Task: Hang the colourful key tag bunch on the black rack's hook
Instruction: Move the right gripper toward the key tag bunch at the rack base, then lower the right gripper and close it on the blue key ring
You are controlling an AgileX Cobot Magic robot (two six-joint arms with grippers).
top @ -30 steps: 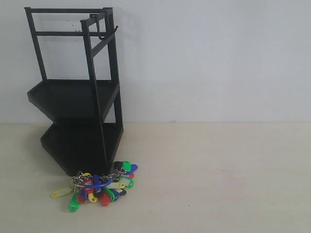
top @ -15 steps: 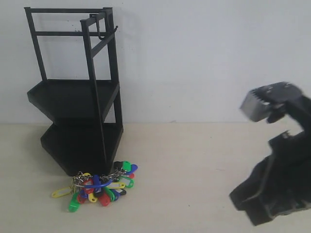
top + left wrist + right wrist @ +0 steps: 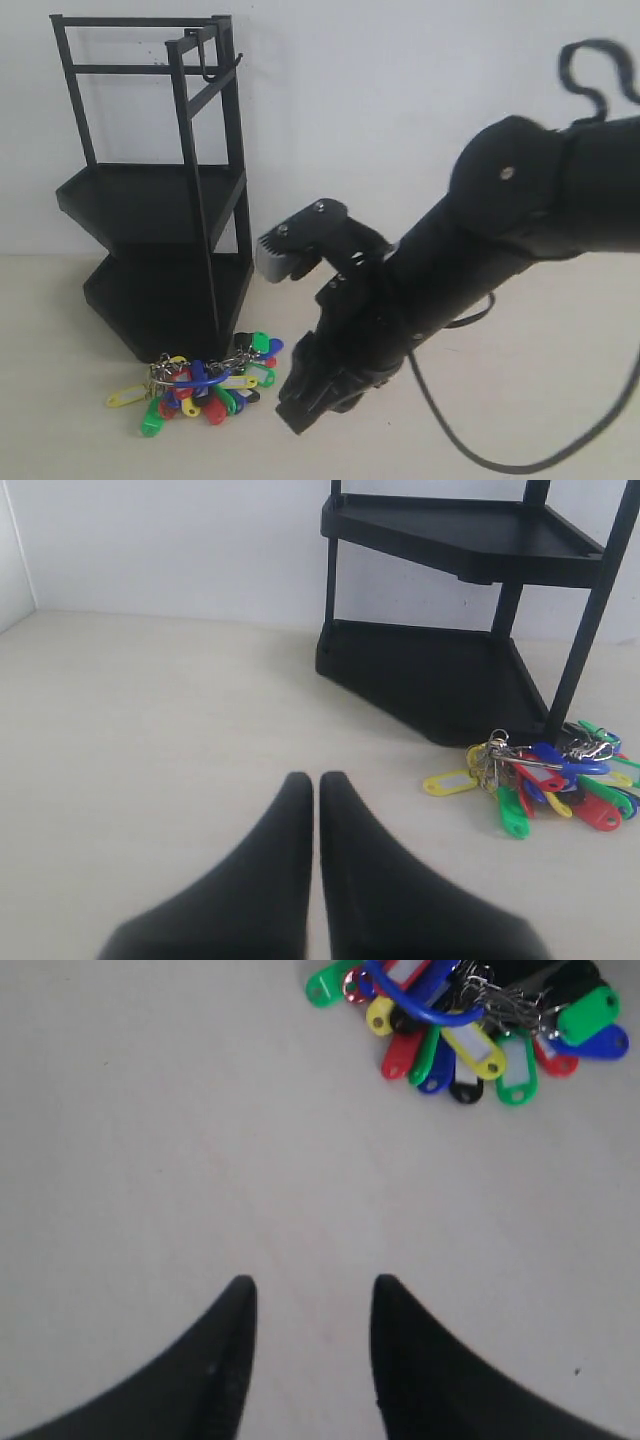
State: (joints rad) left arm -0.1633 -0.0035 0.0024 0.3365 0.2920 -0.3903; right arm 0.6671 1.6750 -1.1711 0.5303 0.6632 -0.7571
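Exterior view: front-on, slightly raised, facing the wall [image 3: 400,120] across the tabletop [image 3: 60,440]. Left wrist view: low, looking nearly level past the left fingers [image 3: 280,880] toward the black rack [image 3: 440,680]. Right wrist view: close, looking steeply down past the right fingers [image 3: 225,1360]. All three views share the colourful key tag bunch [image 3: 200,385].
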